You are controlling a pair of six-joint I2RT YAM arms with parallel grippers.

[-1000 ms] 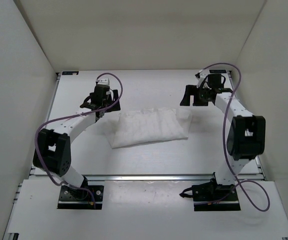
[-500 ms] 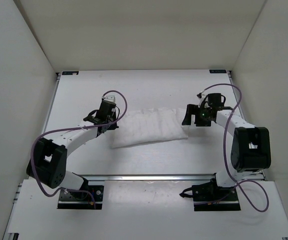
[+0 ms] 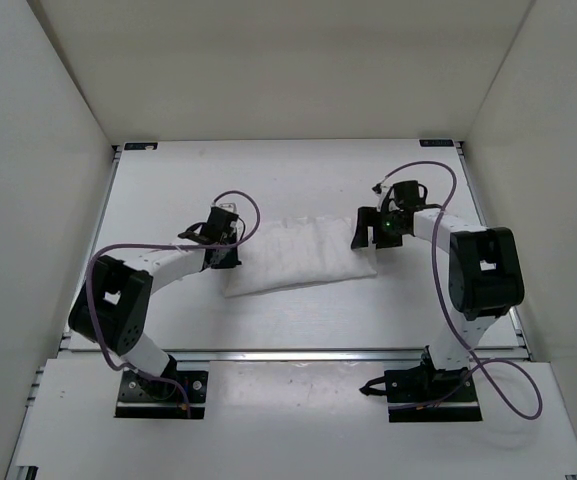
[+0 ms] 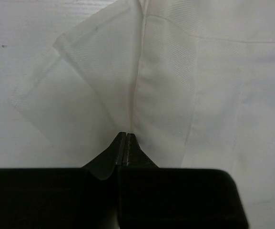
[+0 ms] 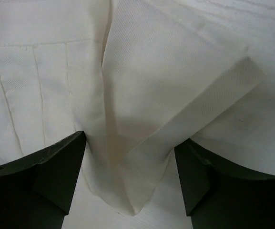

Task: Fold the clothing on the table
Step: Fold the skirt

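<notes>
The clothing (image 3: 298,256) is a white ribbed pad lying flat at the middle of the table (image 3: 298,170). My left gripper (image 3: 232,244) is at its left edge, low on the cloth. In the left wrist view the left gripper (image 4: 126,137) is shut, and a raised crease in the clothing (image 4: 166,86) runs straight up from its tips. My right gripper (image 3: 366,231) is at the garment's right end. In the right wrist view the right gripper (image 5: 130,164) is open, with a folded corner of the clothing (image 5: 142,119) lying between its two fingers (image 5: 56,167).
White walls close in the table on the left, back and right. An aluminium rail (image 3: 298,353) runs along the near edge, with both arm bases (image 3: 158,390) on the near side of it. Purple cables (image 3: 513,395) loop off each arm.
Both grippers have come in from the far side onto the clothing's ends. The left gripper has shut at the left edge. The right gripper has stayed open over the right corner.
</notes>
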